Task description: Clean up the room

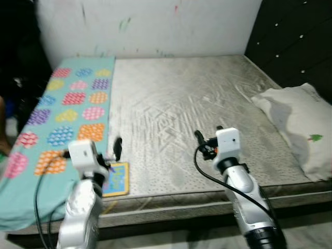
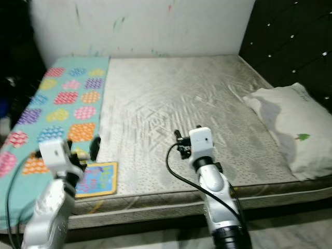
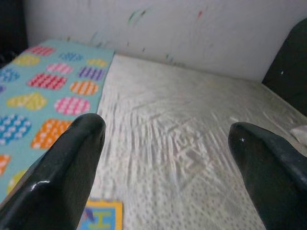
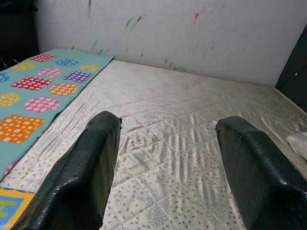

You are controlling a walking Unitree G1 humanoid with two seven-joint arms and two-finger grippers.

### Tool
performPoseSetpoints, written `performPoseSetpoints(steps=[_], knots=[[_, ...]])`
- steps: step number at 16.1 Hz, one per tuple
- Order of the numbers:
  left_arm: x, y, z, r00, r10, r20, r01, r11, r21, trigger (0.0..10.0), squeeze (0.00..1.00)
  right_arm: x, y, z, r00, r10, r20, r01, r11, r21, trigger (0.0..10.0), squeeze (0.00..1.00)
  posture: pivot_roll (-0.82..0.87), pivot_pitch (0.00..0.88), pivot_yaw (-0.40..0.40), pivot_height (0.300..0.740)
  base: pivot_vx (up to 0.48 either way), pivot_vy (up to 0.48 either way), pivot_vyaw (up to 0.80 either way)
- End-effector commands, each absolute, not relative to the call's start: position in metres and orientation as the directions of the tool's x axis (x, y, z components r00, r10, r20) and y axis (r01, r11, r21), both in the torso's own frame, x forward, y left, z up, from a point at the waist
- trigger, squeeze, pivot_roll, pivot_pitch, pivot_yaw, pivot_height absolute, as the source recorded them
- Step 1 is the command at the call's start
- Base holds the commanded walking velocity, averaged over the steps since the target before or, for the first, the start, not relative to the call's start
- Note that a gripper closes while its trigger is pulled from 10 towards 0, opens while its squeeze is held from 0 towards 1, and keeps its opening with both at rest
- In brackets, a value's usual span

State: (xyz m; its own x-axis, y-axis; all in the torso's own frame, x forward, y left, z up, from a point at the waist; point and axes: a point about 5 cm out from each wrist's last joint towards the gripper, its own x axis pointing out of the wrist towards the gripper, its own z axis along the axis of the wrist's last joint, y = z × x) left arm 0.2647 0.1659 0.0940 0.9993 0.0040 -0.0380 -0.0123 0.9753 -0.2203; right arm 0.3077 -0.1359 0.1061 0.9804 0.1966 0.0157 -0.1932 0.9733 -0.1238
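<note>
Left gripper point(image 3: 163, 158) and right gripper point(image 4: 165, 163): fingers spread wide, empty, above the quilted grey mattress point(image 1: 181, 109). A flat, colourful book point(image 1: 116, 179) lies at the near edge, just beside the left gripper. Teal spotted sheet point(image 1: 62, 114) at left; white pillow point(image 1: 298, 124) at right.

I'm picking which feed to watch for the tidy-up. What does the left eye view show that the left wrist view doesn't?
Left eye view: both arms, the left gripper, the right gripper, and most of the pillow at the right edge. Left wrist view: that gripper's two fingers spread apart, close up. Both: the mattress, the teal patterned sheet and the colourful book near the front edge.
</note>
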Motion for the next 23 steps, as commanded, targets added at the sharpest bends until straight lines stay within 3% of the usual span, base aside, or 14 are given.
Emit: performPoseSetpoints(steps=[1, 3, 9, 14, 18, 23], knots=[[0.264, 0.166, 0.095, 0.999, 0.005, -0.043, -0.014, 0.976, -0.218, 10.0, 0.0, 0.308, -0.136, 0.11, 0.98, 0.194, 0.033, -0.189, 0.975, -0.121, 10.0, 0.0, -0.13, 0.0, 0.013, 0.74, 0.0, 0.0, 0.0], [0.261, 0.169, 0.095, 0.998, 0.027, -0.05, -0.036, 0.982, -0.186, 10.0, 0.0, 0.308, -0.135, 0.111, 0.98, 0.198, 0.039, -0.192, 0.975, -0.115, 10.0, 0.0, -0.13, 0.0, 0.01, 0.74, 0.0, 0.0, 0.0], [0.26, 0.159, 0.097, 0.997, -0.068, -0.038, 0.057, 0.971, -0.232, 10.0, 0.0, 0.308, -0.133, 0.11, 0.979, 0.202, 0.034, -0.198, 0.976, -0.095, 10.0, 0.0, -0.13, 0.0, 0.005, 0.74, 0.092, 0.0, 0.0], [0.261, 0.159, 0.097, 0.997, -0.072, -0.037, 0.061, 0.968, -0.245, 10.0, 0.0, 0.308, -0.133, 0.109, 0.981, 0.192, 0.034, -0.188, 0.977, -0.095, 10.0, 0.0, -0.13, 0.0, 0.005, 0.74, 0.335, 0.0, -0.57], [0.253, 0.176, 0.103, 0.999, 0.049, -0.003, -0.049, 0.982, -0.18, 10.0, 0.0, 0.3, -0.148, 0.118, 0.992, 0.112, 0.06, -0.114, 0.993, 0.018, 10.0, 0.0, -0.13, 0.0, 0.0, 0.74, 0.153, 0.0, 0.0], [0.231, 0.191, 0.098, 0.994, 0.1, -0.034, -0.104, 0.986, -0.13, 10.0, 0.0, 0.284, -0.165, 0.111, 0.996, 0.082, 0.027, -0.082, 0.996, -0.029, 10.0, 0.0, -0.12, 0.0, -0.005, 0.74, 0.0, 0.0, 0.0]])
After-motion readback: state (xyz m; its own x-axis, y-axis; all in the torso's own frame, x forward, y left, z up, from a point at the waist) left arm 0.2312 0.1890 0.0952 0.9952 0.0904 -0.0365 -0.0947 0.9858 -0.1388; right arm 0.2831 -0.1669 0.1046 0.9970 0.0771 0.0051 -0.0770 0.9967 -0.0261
